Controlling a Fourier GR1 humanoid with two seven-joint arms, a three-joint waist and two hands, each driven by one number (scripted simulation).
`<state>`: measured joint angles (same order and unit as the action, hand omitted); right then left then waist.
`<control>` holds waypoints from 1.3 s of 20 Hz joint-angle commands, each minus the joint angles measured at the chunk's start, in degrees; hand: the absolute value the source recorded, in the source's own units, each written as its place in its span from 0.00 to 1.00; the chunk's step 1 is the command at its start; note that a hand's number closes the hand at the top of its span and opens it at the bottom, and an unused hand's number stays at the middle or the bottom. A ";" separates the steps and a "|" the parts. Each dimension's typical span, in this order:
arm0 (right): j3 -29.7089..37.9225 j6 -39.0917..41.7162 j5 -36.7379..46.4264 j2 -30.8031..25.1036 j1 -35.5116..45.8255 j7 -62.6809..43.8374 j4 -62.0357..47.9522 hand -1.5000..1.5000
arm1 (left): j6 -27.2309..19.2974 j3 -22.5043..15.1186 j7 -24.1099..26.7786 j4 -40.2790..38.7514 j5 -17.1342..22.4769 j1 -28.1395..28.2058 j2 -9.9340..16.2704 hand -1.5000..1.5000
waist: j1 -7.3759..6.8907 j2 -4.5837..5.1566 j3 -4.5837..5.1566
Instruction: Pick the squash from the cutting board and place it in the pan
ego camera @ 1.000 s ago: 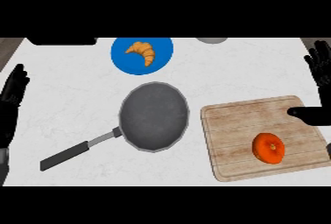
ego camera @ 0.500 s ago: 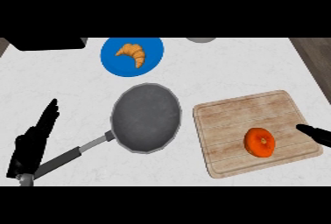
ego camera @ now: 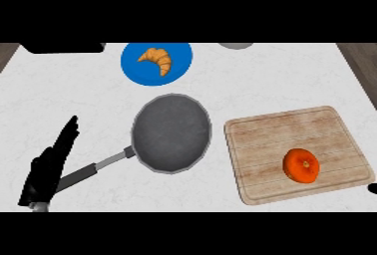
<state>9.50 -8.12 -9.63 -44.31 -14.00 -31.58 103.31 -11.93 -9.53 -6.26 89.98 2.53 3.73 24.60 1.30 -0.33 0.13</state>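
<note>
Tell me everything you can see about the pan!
The pan is round and dark grey, with a lighter grey rim that looks like metal. Nothing is in it. It sits flat on the white counter, between the blue plate and the wooden cutting board, touching neither. Its handle points toward the lower left: silvery near the pan, then black. The left robot hand, fingers straight, is right beside the handle's end; whether it touches is unclear.

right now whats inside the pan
Nothing shows inside the pan; its grey base is bare all over, with nothing covering it. The squash sits on the cutting board to the right.
</note>
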 commanded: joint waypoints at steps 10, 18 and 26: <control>-5.89 15.28 -6.35 -6.20 16.51 -20.77 1.83 0.00 | 1.80 -1.19 3.59 -0.52 -3.07 2.26 -3.16 0.50 | -2.10 0.44 -0.10; -11.75 20.29 -10.34 -5.01 26.42 -33.37 -0.70 0.00 | 1.51 0.15 0.23 0.34 -4.51 0.13 -4.23 0.50 | -2.05 0.39 -0.10; -21.08 23.07 -12.48 -6.09 32.39 -40.18 -3.85 0.00 | 4.26 1.54 1.66 -0.18 -3.51 1.22 -2.95 0.50 | -2.30 0.38 -0.04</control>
<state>-8.60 11.19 -20.54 -50.35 14.93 -61.53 99.02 -8.31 -8.51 -6.33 90.39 -0.97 3.71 21.76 -1.18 0.15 0.06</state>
